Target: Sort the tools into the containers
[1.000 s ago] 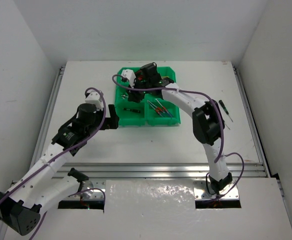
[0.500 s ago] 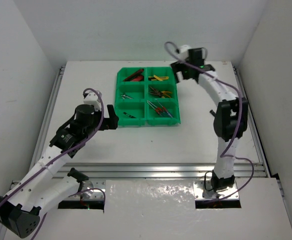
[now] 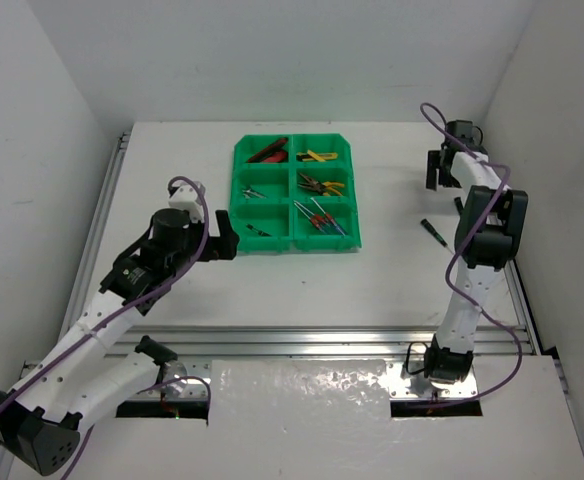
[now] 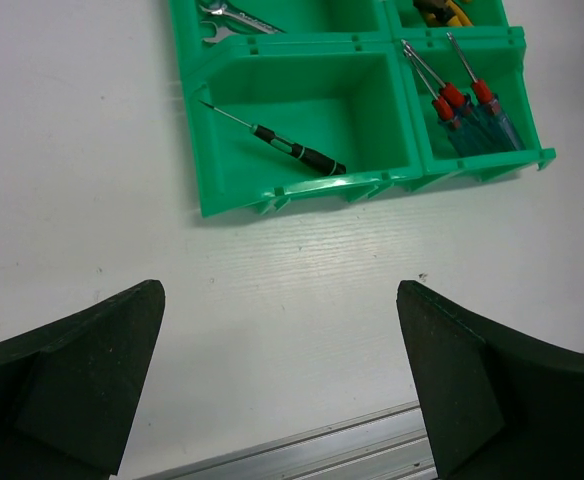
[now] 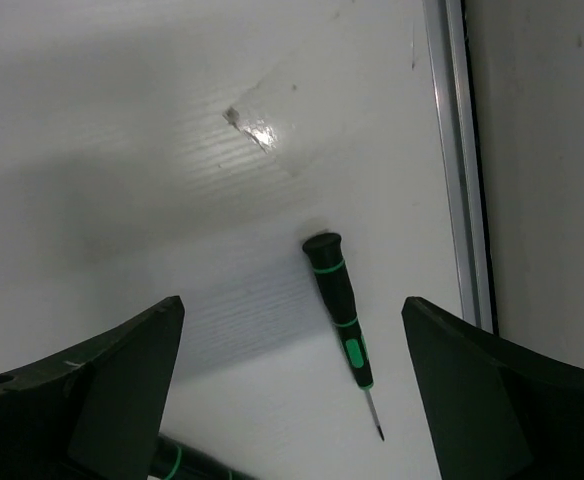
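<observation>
Left arm (image 3: 157, 250): was seen from above reaching from the near-left corner, its wrist just left of the tray's near-left bin.
Left jaws: were held spread wide with nothing between them. Bare worktop (image 4: 302, 300) was seen below the gap, with the tray's near wall just beyond the tips.
Tray (image 3: 292, 246): the green six-bin tray was set at the far middle of the worktop, two columns by three rows.
Left column: a red-and-black tool (image 3: 267, 152) was seen in the far bin and a silver wrench (image 4: 234, 14) in the middle bin. A thin black screwdriver (image 4: 284, 148) was laid slantwise in the near bin.
Right column: yellow-handled tools (image 3: 315, 156) were seen in the far bin and pliers (image 3: 320, 185) in the middle bin. Blue-handled screwdrivers (image 4: 469, 102) with red collars were laid side by side in the near bin.
Small dark tool (image 3: 434, 232): was seen from above on the bare worktop, well right of the tray and near the right arm.
Right arm (image 3: 487, 225): was stretched to the far-right corner, well apart from the tray.
Right jaws: were held released and empty above the worktop.
Green-banded screwdriver (image 5: 338, 300): was seen lying flat below the gap between the right jaws, touched by neither. It lay outside every bin, near the edge rail (image 5: 455, 150).
Second handle (image 5: 187, 465): was cut off by the lower edge of the right wrist view. Whether either of these two was the dark tool seen from above could not be told.
</observation>
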Robot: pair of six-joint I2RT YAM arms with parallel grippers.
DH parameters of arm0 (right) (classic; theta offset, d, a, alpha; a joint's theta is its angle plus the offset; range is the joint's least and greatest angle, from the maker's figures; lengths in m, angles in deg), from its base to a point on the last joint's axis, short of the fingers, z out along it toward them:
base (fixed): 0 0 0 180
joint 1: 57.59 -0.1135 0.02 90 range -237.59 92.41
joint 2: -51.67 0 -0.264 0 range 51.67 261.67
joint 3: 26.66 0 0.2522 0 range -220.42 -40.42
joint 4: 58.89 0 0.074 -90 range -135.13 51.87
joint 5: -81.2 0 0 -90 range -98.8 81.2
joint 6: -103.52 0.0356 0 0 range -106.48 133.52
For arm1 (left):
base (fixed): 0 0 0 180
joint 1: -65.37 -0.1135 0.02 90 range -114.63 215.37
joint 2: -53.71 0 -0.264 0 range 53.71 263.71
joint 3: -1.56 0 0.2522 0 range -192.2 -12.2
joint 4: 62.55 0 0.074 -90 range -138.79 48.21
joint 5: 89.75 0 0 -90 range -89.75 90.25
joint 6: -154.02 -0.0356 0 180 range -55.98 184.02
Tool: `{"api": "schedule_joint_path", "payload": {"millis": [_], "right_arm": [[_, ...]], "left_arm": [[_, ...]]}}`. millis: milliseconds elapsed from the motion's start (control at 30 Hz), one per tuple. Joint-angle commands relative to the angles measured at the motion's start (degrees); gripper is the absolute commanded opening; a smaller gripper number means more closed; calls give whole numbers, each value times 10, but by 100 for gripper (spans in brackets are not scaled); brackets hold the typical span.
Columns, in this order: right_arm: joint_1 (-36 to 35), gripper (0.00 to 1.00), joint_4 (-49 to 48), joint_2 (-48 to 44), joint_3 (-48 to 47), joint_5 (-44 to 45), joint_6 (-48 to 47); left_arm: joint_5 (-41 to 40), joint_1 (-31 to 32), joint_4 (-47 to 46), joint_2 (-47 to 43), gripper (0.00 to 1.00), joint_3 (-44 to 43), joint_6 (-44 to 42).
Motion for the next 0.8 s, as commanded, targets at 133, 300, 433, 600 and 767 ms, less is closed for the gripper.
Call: {"api": "schedule_joint_path", "payload": {"millis": [133,300,433,600,767], "right_arm": [[8,83,21,-14,16,-5,20],[6,71,-43,-56,84,39,15],[2,73,-147,-94,174,25,-11],[4,71,-177,-99,201,32,-22],[16,62,-174,-96,214,-41,14]], "left_arm": [[10,10,-20,-5,100,-1,-6],[12,12,-21,-9,100,-2,-6],[16,13,-21,-8,100,-1,-7],[17,13,-21,-8,100,-1,-7],[20,13,-22,-5,100,-1,-8]]}}
